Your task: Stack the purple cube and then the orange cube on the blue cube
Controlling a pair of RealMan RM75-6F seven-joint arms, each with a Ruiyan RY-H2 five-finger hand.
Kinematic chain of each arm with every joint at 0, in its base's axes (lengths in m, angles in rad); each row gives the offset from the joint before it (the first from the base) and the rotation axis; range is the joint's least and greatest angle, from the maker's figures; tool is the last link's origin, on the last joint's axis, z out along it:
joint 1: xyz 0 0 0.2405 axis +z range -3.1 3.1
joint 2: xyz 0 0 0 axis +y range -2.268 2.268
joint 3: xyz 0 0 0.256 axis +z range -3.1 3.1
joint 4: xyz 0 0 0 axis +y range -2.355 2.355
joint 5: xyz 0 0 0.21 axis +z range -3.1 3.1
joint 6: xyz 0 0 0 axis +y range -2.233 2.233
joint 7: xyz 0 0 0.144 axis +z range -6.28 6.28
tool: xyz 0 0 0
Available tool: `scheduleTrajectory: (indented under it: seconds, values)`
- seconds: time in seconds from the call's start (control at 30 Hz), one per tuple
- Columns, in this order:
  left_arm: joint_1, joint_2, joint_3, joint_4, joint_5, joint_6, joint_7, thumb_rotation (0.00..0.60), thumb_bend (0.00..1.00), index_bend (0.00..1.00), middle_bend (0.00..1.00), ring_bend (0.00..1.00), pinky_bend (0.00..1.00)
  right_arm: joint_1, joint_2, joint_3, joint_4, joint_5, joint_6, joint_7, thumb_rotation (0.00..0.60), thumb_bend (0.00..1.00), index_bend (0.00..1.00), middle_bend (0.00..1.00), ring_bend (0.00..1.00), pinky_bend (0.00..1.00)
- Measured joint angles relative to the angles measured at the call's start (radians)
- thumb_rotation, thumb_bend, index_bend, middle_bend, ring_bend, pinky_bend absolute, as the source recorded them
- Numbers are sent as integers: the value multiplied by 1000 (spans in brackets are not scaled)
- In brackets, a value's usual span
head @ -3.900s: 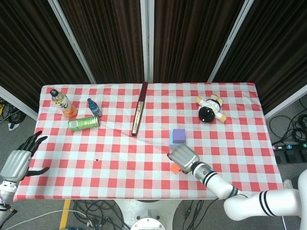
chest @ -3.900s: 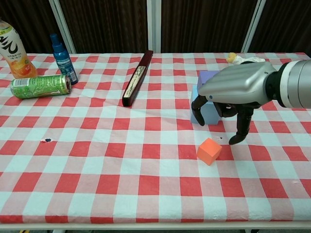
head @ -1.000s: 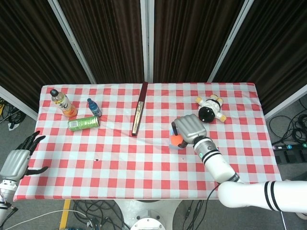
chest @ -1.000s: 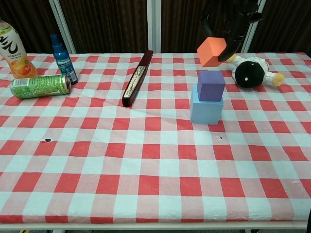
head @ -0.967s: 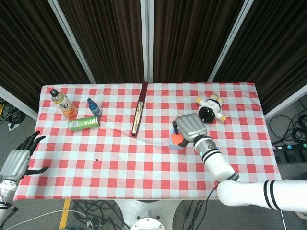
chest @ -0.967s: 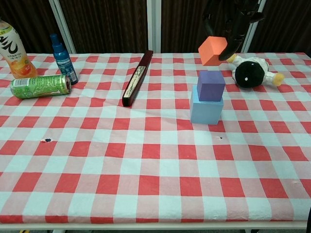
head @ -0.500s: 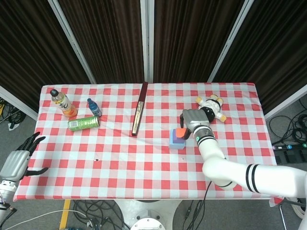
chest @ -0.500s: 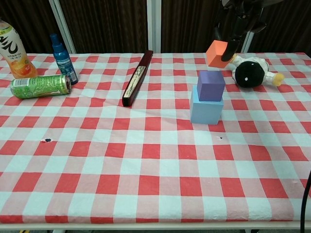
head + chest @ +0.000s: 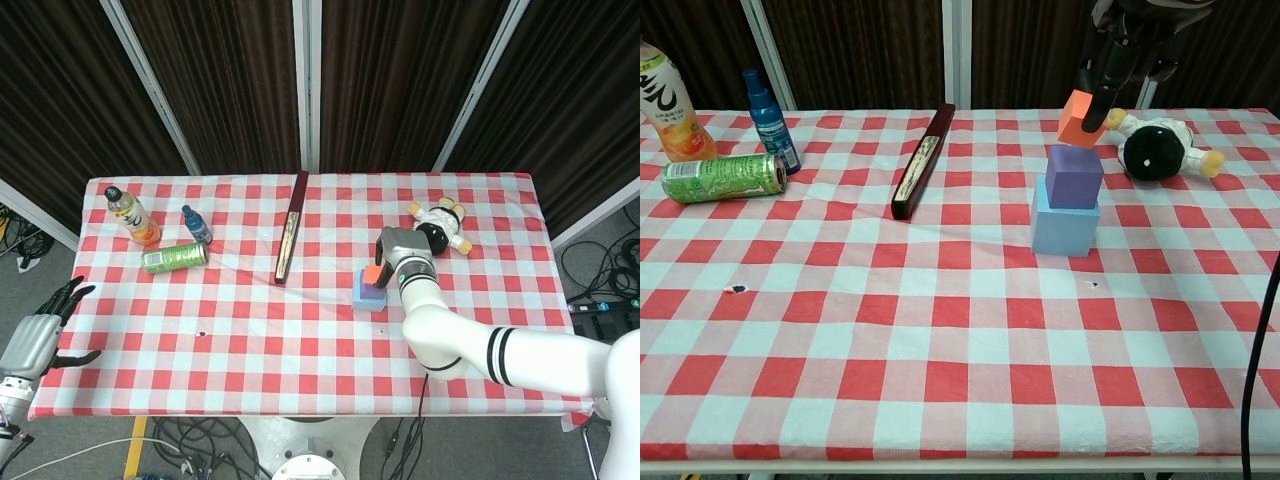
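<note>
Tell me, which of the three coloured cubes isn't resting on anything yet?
The orange cube. The right hand holds it in the air just above the purple cube, which already sits on the blue cube standing on the table.

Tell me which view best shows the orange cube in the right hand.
The chest view: the orange cube shows side-on in the right hand, tilted just above the purple cube. The head view shows only a small orange patch beside the hand.

matt orange cube (image 9: 1076, 117), cloth table cover (image 9: 940, 330)
</note>
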Motion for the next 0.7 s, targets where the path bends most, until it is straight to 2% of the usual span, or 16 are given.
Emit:
scheduleTrajectory:
  seconds: [0.23,0.5,0.7]
  values:
    - [-4,-2,-1,-3,3,0,2,600,0,160,110,98,242,-10,-8,25,5,28,34,-72,600,61,658,1000,968,846]
    - [-5,-1,-2,-6,2,-1,0,600,0,160,109,98,242,-30,0,43,9,34,16,-173,600,60,658,1000,968,846]
    - [-6,-1,-2,-6,0,-3,-1,600,0,160,109,99,243,-48,-20,62,28,37,17,-202,600,60,658,1000,968,846]
